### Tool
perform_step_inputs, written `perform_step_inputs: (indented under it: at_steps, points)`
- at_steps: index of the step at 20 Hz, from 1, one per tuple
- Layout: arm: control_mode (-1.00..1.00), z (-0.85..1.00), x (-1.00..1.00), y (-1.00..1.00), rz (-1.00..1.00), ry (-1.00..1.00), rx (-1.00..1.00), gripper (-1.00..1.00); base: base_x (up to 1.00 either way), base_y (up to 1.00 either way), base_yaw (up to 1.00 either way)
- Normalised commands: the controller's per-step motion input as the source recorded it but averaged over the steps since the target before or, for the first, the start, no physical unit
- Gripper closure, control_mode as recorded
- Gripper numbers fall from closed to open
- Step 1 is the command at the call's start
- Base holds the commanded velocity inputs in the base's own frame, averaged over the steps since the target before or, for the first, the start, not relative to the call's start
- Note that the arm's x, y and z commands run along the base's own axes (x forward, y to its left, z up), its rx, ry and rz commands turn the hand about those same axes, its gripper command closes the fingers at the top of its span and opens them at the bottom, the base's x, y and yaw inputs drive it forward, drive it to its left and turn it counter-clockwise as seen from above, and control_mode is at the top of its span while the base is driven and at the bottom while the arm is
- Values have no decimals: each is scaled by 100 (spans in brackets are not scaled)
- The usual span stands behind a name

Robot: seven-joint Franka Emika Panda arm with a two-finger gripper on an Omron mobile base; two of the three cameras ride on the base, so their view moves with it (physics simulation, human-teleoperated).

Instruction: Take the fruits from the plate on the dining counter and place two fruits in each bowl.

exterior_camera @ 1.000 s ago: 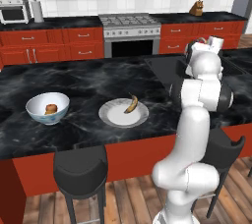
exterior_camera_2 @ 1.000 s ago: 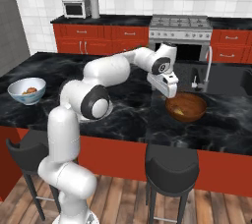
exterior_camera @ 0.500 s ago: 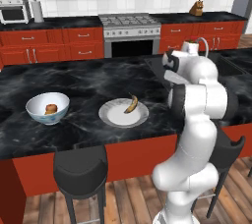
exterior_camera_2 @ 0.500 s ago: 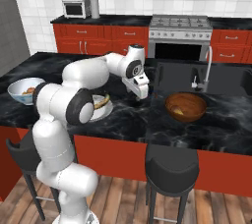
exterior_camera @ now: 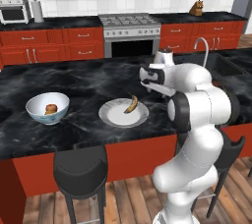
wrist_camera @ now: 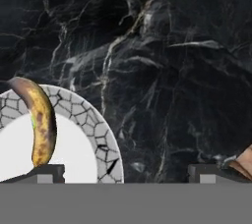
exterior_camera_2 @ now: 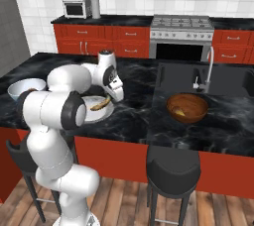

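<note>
Black marble of the counter (exterior_camera: 74, 78) spans mid-frame. At center left the plate (exterior_camera: 112, 118) holds one banana (exterior_camera: 131, 103); the white bowl (exterior_camera: 47, 108) at far left has a fruit (exterior_camera: 50, 108). The gripper (wrist_camera: 125, 171), jaws spread and empty, hangs right of the plate, apparently lining up on the banana. Half a second ago it was farther right, nearer the brown bowl (exterior_camera_2: 187, 107).

The white arm is bending forward from its base, elbow raised, wrist turning downward. The gripper (wrist_camera: 126, 171) is hanging low and pointing down, its two dark fingertips (wrist_camera: 48, 171) standing wide apart, holding nothing.
</note>
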Motion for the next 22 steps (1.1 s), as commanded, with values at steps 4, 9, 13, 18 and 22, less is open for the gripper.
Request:
perform_step_inputs:
  at_steps: [4,9,13,18,22]
  points:
    - [-100,-28,44,60,6,-1,0,-100,0,0,0]
    - [-100,-44,52,30,11,2,0,-100,0,0,0]
    - [-100,-37,57,25,15,1,0,-100,0,0,0]
    - [-100,-32,40,21,11,1,0,-100,0,0,0]
    - [-100,-31,27,4,2,3,0,-100,0,0,0]
